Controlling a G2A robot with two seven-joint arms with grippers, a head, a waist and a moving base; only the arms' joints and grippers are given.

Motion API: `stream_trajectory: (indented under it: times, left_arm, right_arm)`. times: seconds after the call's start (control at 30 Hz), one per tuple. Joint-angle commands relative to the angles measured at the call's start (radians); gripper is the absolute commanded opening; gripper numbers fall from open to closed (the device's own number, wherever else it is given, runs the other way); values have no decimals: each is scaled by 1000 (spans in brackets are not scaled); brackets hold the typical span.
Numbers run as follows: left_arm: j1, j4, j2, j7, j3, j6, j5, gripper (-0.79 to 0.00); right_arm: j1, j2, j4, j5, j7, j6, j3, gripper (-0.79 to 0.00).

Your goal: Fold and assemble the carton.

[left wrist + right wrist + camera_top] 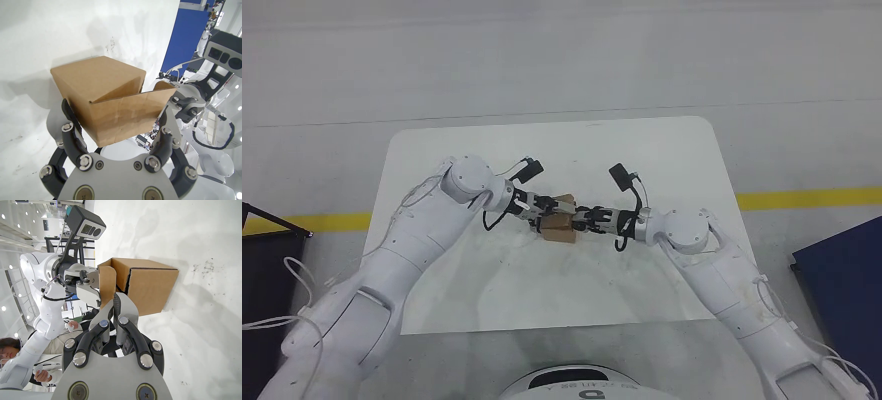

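Wide open, the left tool (115,107) straddles the boxy corrugated carton (98,79); the closed right tool (115,295) touches its flap (106,285).

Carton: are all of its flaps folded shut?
No, in the left wrist view one flap sticks out past the body of the carton, and the hollow inside shows.
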Motion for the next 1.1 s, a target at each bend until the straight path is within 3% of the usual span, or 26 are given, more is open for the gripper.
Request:
stream_trajectory:
  times: [0.0, 1.07]
  left_arm:
    - [-5, 7, -3, -5, 6, 1, 4, 0]
    - [-37, 86, -40, -22, 49, -10, 29, 0]
  right_arm:
    - [-2, 0, 2, 1, 0, 1, 0, -767]
    - [-1, 8, -8, -56, 8, 63, -2, -733]
